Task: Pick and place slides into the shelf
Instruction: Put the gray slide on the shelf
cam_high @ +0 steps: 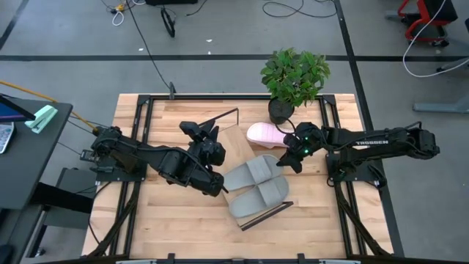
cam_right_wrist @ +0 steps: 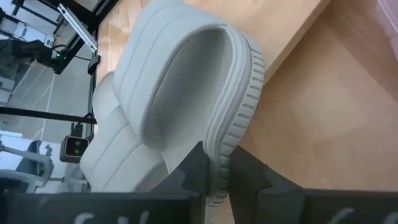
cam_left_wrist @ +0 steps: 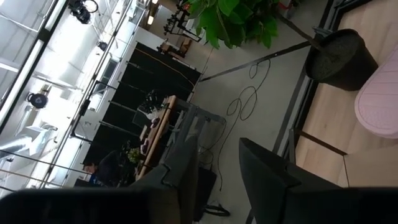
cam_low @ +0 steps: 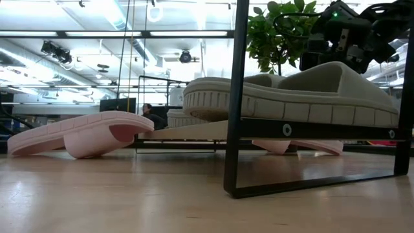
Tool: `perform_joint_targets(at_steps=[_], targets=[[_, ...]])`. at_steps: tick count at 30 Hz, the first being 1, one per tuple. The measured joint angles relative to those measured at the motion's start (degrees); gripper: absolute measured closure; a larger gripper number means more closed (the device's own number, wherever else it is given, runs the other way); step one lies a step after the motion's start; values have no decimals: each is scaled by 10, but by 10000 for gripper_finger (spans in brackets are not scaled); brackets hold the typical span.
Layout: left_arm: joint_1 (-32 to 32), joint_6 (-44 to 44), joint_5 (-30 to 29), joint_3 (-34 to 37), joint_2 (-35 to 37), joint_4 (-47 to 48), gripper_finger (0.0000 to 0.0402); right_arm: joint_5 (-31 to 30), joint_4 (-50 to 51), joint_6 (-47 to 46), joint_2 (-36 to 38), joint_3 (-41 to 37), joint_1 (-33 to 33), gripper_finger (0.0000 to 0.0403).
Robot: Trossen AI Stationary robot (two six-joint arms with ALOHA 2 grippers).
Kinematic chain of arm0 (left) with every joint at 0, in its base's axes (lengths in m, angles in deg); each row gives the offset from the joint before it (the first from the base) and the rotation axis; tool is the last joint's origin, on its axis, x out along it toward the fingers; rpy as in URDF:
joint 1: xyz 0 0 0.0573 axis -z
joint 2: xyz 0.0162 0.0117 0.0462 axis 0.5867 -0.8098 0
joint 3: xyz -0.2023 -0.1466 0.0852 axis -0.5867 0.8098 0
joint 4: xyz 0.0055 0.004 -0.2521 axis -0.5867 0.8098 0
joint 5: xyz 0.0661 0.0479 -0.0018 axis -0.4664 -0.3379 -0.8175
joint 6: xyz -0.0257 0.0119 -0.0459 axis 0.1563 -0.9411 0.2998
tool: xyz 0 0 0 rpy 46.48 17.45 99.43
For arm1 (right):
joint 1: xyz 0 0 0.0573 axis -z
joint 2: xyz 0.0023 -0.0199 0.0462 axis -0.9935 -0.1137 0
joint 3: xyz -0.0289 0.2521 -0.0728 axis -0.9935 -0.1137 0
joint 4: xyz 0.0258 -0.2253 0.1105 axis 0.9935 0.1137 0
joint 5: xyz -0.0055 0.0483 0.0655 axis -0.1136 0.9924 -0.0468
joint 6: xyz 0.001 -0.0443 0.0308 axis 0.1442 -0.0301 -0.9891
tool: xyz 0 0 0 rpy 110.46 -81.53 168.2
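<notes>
The shelf (cam_high: 233, 141) lies slantwise mid-table, with a wire frame at each short end (cam_low: 236, 97). Two grey-green slides (cam_high: 253, 176) (cam_high: 261, 196) lie side by side on its board. One pink slide (cam_high: 265, 134) rests on the table beside the plant. In the low view another pink slide (cam_low: 84, 133) lies sole up on its strap; the left arm hides it from above. My right gripper (cam_high: 287, 160) is shut on the farther grey-green slide (cam_right_wrist: 180, 93). My left gripper (cam_high: 217, 185) hovers part shut at the shelf's left side, its fingers (cam_left_wrist: 273, 186) apart and tipped upward. My right gripper pinches the ridged sole rim (cam_right_wrist: 219, 158) at the grey-green slide's right-hand end, with one finger on the footbed side and one outside the rim. It comes from the table's right, slanting down. The slide still lies flat on the shelf board, next to its pair.
A potted plant (cam_high: 294, 77) stands at the far edge just behind my right gripper and the pink slide. Dark rails run along the tabletop's left and right sides (cam_high: 344, 176). Bare wood lies toward the near edge (cam_high: 183, 227).
</notes>
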Motion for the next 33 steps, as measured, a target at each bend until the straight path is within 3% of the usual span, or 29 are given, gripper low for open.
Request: perform_joint_targets(at_steps=[15, 33], targets=[[0, 2, 0, 0, 0, 0, 286, 35, 2, 6, 0, 0, 0, 348], [0, 2, 0, 0, 0, -2, 291, 7, 28, -3, 0, 0, 0, 243]])
